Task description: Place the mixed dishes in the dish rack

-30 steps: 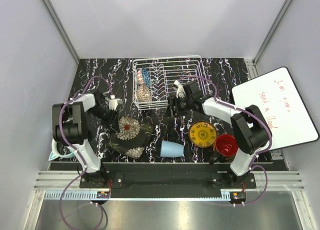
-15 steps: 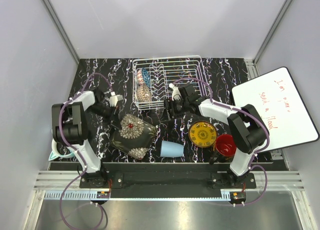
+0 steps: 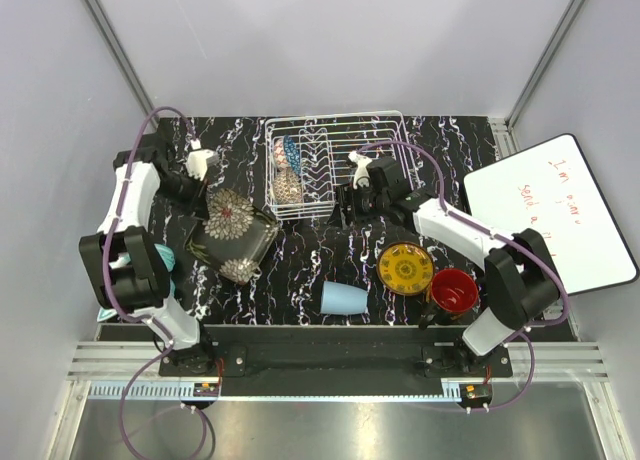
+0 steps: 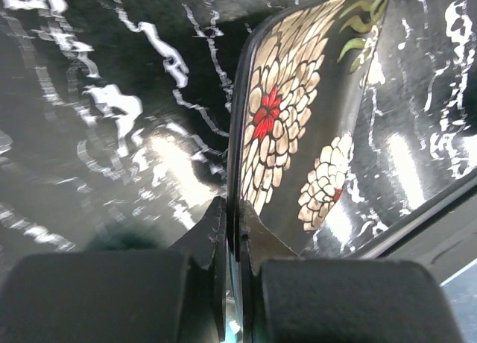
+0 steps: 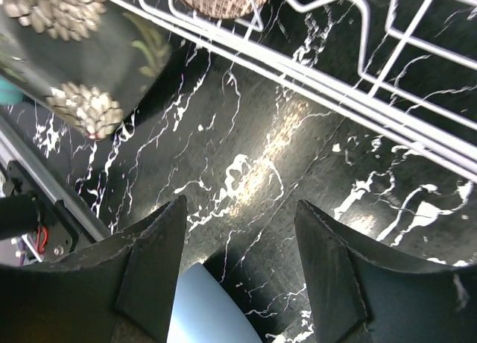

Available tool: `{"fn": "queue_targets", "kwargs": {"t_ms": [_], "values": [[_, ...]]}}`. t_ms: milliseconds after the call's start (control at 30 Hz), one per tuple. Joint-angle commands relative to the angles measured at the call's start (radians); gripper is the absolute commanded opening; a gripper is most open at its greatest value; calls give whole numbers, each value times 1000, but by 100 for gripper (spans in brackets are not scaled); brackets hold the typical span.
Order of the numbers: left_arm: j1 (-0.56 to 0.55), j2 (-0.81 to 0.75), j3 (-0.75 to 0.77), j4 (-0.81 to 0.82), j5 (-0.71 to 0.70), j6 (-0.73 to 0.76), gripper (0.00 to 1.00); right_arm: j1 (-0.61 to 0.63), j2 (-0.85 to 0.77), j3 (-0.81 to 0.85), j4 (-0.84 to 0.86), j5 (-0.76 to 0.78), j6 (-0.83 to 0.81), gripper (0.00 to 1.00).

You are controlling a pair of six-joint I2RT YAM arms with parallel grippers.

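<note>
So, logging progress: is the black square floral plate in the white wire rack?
Out: the plate is left of the rack, pinched in the left gripper.

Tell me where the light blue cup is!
In the top view, the light-blue cup lies on its side near the middle of the table's front edge, with the yellow plate just to its right.

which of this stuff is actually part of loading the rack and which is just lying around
Part of the job: dish rack, black square floral plate gripped by the left gripper, blue patterned bowl and beige patterned bowl already in the rack, yellow round plate, light-blue cup, red-inside mug.
Just lying about: whiteboard with red writing, teal item by the left arm.
</note>
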Motion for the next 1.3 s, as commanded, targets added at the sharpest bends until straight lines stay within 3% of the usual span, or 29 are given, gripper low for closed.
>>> {"fn": "queue_targets", "kwargs": {"t_ms": [0,333,633,900,1267], "values": [[-8,-91,116,-102,19,40,0,1,-49,25,8,77,-2,67],[-74,-213,271,-173,-40,88,0,-14,-110,-8,9,150,20,66],[-238,-240,396,-107,-124,2,0,-83,-357,-54,-2,350,86,67],[-384,-111,643,-105,-221,-16,0,-109,-552,-118,-45,520,113,67],[-641,81,945,2,-463,94,0,-123,-667,-230,-68,540,156,67]]}}
